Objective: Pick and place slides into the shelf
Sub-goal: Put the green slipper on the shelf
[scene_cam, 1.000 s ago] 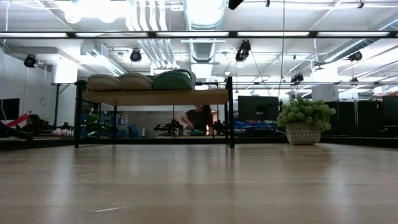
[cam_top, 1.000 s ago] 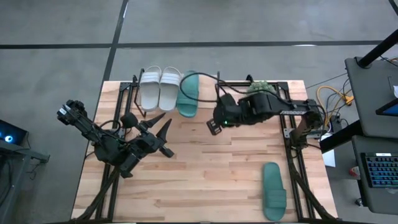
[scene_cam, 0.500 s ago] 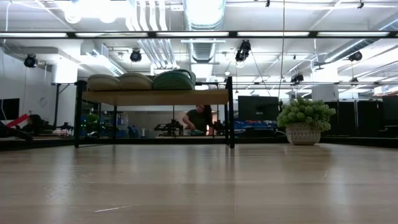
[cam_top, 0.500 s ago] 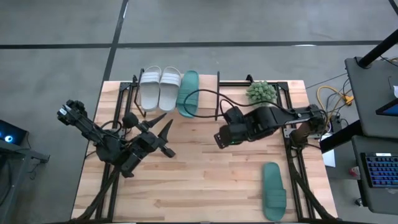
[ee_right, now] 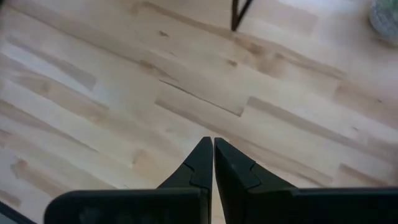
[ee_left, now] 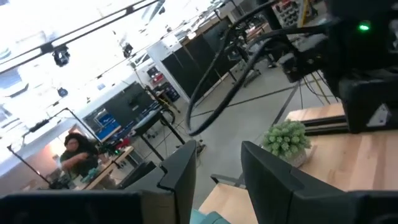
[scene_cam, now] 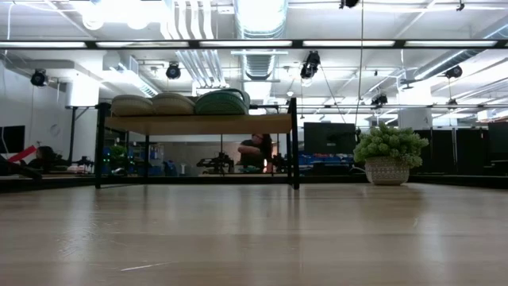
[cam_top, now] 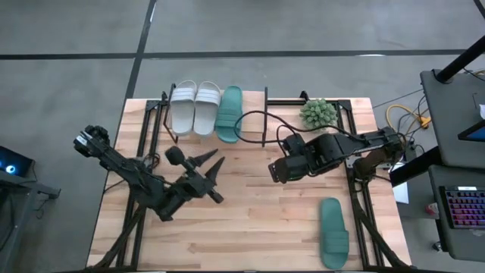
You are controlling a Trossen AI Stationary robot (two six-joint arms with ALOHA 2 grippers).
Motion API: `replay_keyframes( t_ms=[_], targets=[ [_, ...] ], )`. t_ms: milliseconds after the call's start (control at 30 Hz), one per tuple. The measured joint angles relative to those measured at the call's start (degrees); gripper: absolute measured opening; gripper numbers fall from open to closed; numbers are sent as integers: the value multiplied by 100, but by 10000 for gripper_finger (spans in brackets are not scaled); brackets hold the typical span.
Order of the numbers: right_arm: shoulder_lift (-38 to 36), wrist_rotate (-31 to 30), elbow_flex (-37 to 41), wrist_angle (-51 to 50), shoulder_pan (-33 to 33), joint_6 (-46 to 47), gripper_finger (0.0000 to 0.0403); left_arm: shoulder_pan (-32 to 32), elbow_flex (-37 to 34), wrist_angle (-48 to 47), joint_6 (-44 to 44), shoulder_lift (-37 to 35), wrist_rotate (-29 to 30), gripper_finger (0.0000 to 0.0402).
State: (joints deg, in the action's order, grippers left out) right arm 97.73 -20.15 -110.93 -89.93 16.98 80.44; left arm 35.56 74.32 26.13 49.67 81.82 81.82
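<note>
Three slides sit on the shelf [cam_top: 250,112] top, side by side at its left end: two grey-white slides [cam_top: 195,106], touching, and one teal slide [cam_top: 228,113] just beside them toward the shelf's middle; the low view shows the same row on the plank, two pale humps then a green one; the right quarter of the plank is bare.

One slide left: the second teal slide [cam_top: 333,233] lies flat on the table, well apart from the shelf, at the near right corner by the table edge; nothing touches it.

Right gripper [cam_top: 276,173] hangs over bare table between the shelf and the last slide, nearer the shelf; fingers pressed together, holding nothing; its wrist view shows only wood grain, one shelf leg [ee_right: 239,14] and part of the plant.

Left gripper [cam_top: 211,161] hovers over the table in front of the shelf's left end; fingers a little apart, empty; it points off toward the plant [cam_top: 317,112], which stands just right of the shelf.

Judgement: three of four placed; what remains is to fetch the last teal slide and set it beside its mate; the right arm looks the better placed for it.
</note>
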Motion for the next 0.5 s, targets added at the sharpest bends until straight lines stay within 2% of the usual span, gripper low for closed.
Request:
replay_keyframes(
  t_ms=[233, 500],
  targets=[
    [-539, 257, 1046, 406, 2, 457, 9, -67, 0, 47, 7, 458, -389, 112],
    [-1579, 258, 2660, 2309, -11, 664, 9, -408, 0, 56, 15, 762, -641, 112]
  ],
)
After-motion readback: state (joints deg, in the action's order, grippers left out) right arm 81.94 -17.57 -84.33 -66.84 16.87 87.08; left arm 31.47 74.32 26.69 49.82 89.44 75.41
